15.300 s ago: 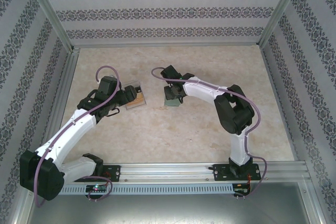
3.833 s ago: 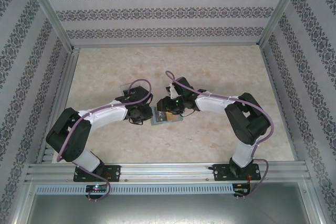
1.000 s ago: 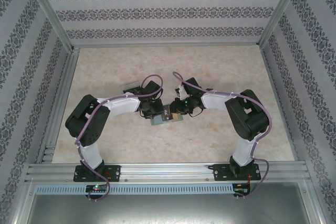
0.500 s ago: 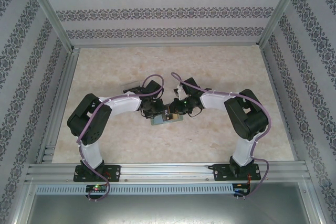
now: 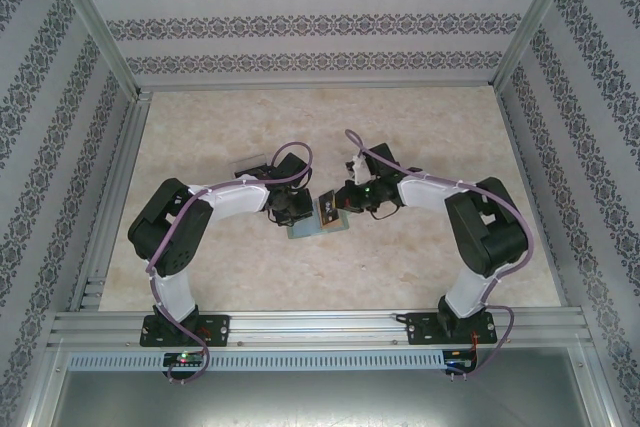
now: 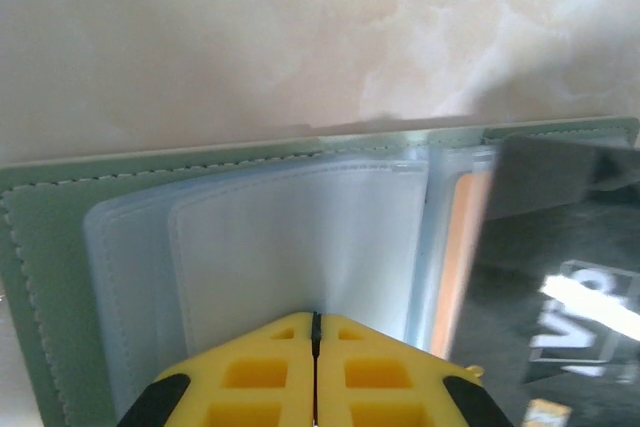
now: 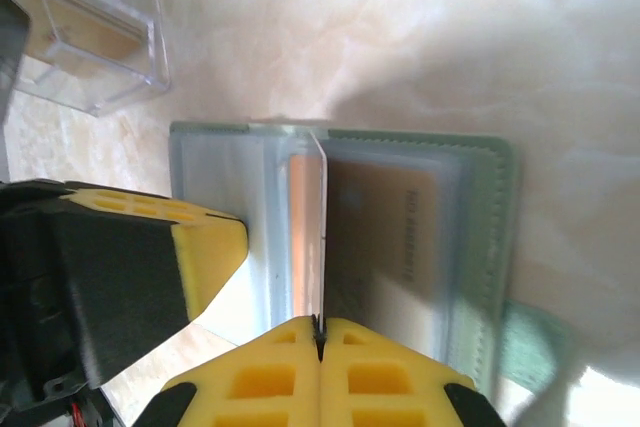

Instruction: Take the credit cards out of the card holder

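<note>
Right jaws clamp the dark card (image 6: 560,247) (raised, edge-on between them); left jaws, pressed together, rest on the open card holder (image 6: 55,237) just beside them.

Robot lab enclosure, aluminium frame (image 5: 94,22), patterned wall panels (image 5: 300,25)

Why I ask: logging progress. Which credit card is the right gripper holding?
The dark card with pale marks, pinched in the right gripper; the tan card sits sleeved in the card holder.
</note>
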You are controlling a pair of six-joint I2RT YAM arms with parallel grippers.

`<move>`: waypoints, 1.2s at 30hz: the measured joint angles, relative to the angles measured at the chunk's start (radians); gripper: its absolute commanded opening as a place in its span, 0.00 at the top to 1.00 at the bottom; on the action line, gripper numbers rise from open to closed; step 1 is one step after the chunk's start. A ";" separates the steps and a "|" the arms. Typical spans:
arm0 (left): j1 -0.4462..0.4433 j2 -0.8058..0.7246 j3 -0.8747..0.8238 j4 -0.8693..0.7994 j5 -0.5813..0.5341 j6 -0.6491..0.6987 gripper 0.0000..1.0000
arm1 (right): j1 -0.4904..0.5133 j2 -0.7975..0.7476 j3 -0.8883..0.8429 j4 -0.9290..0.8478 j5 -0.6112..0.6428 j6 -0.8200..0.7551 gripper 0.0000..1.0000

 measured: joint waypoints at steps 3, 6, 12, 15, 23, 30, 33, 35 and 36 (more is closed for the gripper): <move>0.000 -0.005 0.006 -0.017 -0.001 0.003 0.76 | -0.015 -0.044 -0.008 -0.013 0.003 -0.002 1.00; 0.000 -0.037 0.020 -0.052 -0.005 0.005 0.61 | -0.017 -0.089 -0.009 -0.019 0.003 0.001 1.00; 0.029 -0.200 0.031 -0.043 0.018 -0.004 0.55 | -0.030 -0.170 -0.009 -0.009 -0.013 0.034 1.00; 0.070 -0.283 0.018 0.027 0.063 -0.009 0.55 | -0.042 -0.190 -0.007 0.018 -0.041 0.076 1.00; 0.145 -0.326 -0.018 0.254 0.246 -0.043 0.57 | -0.050 -0.201 0.021 0.146 -0.134 0.228 1.00; 0.166 -0.328 -0.040 0.315 0.309 -0.051 0.58 | -0.056 -0.211 0.035 0.259 -0.184 0.330 1.00; 0.187 -0.332 -0.063 0.330 0.329 -0.055 0.59 | -0.056 -0.211 0.035 0.304 -0.202 0.370 1.00; 0.194 -0.332 -0.066 0.334 0.343 -0.057 0.60 | -0.056 -0.211 0.035 0.336 -0.215 0.393 1.00; 0.196 -0.332 -0.066 0.339 0.349 -0.058 0.61 | -0.056 -0.211 0.035 0.347 -0.219 0.400 1.00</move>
